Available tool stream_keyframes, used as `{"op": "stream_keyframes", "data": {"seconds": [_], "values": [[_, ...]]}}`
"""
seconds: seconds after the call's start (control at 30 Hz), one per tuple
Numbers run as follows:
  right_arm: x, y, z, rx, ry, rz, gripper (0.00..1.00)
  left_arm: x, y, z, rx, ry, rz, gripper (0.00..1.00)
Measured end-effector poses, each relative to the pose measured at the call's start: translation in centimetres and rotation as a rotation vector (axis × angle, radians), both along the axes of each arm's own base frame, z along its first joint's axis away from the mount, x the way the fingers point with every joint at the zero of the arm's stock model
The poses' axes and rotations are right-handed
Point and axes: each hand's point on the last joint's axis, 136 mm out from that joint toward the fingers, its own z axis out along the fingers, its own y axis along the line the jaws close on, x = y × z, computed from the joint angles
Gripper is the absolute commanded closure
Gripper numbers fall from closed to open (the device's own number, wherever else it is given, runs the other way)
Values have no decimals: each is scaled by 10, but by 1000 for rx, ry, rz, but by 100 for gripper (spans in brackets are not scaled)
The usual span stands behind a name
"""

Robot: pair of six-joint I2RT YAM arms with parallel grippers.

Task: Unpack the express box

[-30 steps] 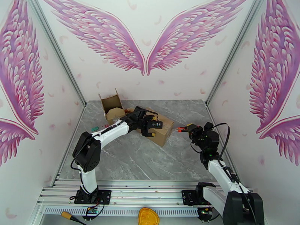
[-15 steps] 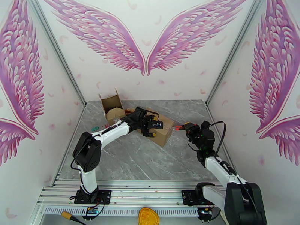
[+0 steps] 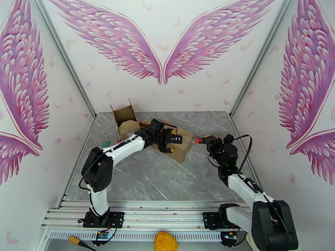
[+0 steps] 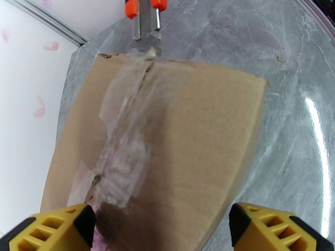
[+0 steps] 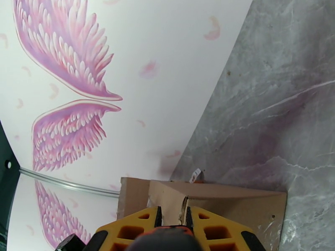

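Express box (image 3: 183, 152), taped, mid-frame: L gripper (image 3: 173, 144) open astride it; R gripper (image 3: 209, 141) clamps orange cutter (image 4: 137, 26), tip at box edge.

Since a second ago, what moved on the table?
The right tool, shut on the orange cutter, slid left, bringing it to the edge of the taped box. The left tool stayed spread open over the box, which did not move.

High rear view looking forward, both wrist views close, sharing the box (image 4: 167, 134)
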Motion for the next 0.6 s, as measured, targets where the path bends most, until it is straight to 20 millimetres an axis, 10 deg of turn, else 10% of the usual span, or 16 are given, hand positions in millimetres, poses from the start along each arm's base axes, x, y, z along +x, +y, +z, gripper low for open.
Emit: {"op": "stream_keyframes", "data": {"seconds": [0.6], "values": [[17,24,-11,78,-19,11,100,6,-1,-1,-3,4,31,17]]}}
